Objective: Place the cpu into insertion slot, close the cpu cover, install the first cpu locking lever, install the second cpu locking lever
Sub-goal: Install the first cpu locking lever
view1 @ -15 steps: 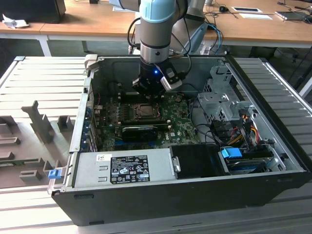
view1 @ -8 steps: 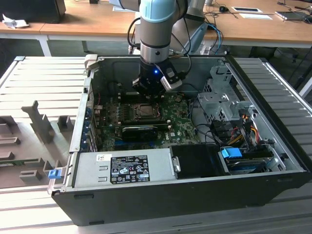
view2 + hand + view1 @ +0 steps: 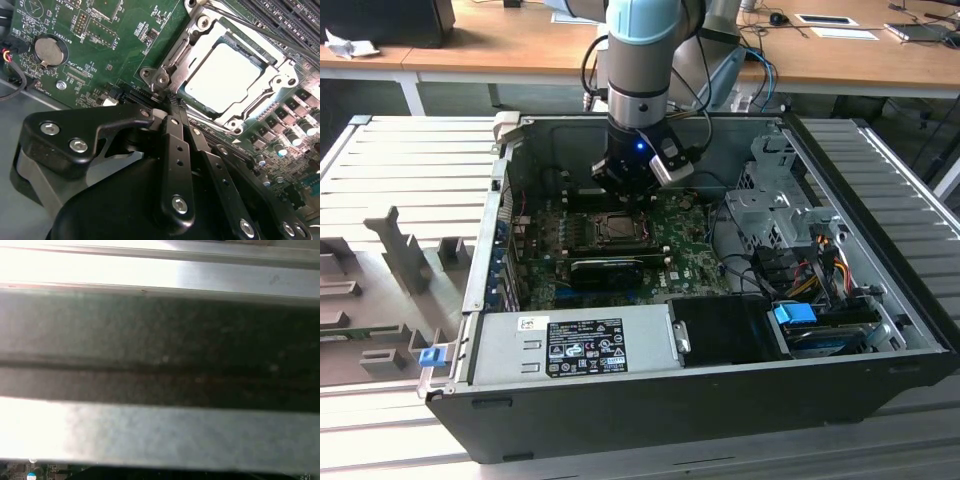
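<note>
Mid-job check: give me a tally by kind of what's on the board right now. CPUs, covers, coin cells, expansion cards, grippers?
cpu, seated in the socket: 1
cpu cover, down around the chip: 1
coin cell: 1
expansion card: 1
gripper, at the socket's corner: 1
Total: 5

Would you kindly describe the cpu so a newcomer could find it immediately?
Inside the open computer case lies a green motherboard. Near its middle, just below the gripper, the cpu sits under the cpu cover: a pale, flat metal square, unlike the dark parts nearby.
</note>
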Robot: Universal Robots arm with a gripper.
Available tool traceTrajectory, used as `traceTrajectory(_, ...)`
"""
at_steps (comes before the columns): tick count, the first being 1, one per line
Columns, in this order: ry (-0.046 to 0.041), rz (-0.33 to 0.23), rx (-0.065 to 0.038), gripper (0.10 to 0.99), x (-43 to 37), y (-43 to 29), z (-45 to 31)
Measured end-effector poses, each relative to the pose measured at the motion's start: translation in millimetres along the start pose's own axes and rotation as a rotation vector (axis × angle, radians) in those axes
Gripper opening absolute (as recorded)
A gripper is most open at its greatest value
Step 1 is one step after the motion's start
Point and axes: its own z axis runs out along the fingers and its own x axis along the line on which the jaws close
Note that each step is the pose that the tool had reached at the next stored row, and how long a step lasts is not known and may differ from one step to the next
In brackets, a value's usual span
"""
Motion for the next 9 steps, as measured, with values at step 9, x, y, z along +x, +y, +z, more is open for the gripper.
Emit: traceTrajectory(9, 0.0036, 0.001, 0.062, 0.106, -0.7, 6.8, 2.7)
